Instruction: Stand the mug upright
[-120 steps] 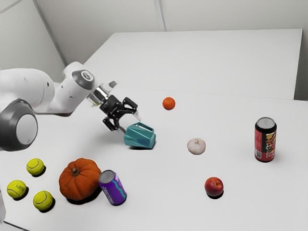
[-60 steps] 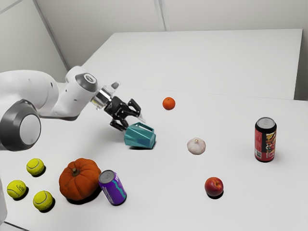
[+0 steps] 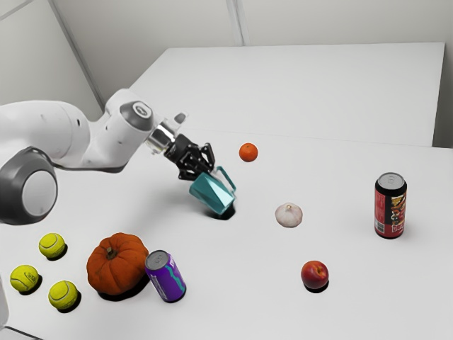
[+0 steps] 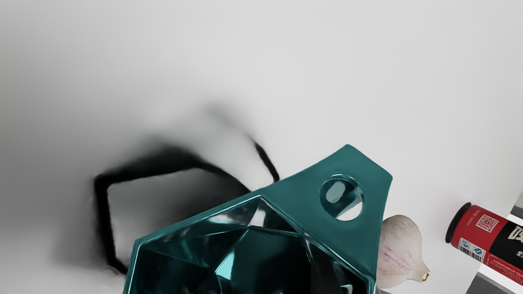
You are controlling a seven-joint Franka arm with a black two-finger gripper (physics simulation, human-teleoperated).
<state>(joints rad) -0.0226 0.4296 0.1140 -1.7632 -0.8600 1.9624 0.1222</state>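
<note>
A white tabletop (image 3: 241,283) under pale walls sets the scene as a black gripper (image 3: 207,172) tends a teal mug (image 3: 212,195), between a pumpkin (image 3: 118,264) and a garlic bulb (image 3: 289,214). The fingers appear to pinch the mug's wall at the rim, their tips largely hidden. Righting looks to be in hand; next calls for swinging the base flat, then lowering. Its long axis slants, mouth toward the gripper, base toward the exterior view's lower right.
</note>
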